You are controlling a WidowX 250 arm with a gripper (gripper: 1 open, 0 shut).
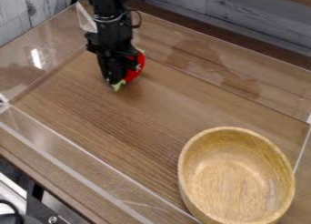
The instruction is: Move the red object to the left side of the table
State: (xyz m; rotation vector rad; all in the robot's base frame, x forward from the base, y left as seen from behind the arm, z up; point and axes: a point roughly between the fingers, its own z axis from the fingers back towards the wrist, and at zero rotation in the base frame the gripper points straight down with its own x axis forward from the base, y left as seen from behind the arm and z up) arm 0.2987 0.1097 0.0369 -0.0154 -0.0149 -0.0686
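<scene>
Starting at the left of the view, the bench (158, 109) is bounded by a low clear acrylic wall (49, 127), with bare wood grain just inside it. Upper left of centre, the arm reaches straight down and its end effector (116, 73) is closed on the red object (134, 62), whose glossy red body shows at the right of the fingers and whose pale green stem end pokes out below them, at or just above the bench surface; contact with the wood cannot be confirmed. The object sits well toward the left side, well apart from the round wooden bowl (237, 178) at lower right, which plays no part here. Judged risks: the grip appears to take the fruit off-centre, so the smooth rounded skin could slip or twist out under any sideways travel. If released from above the surface, it could roll back toward the middle. If carried too low, the stem end may drag on the wood and lever the fruit loose. Further travel leftward risks meeting the acrylic wall.
</scene>
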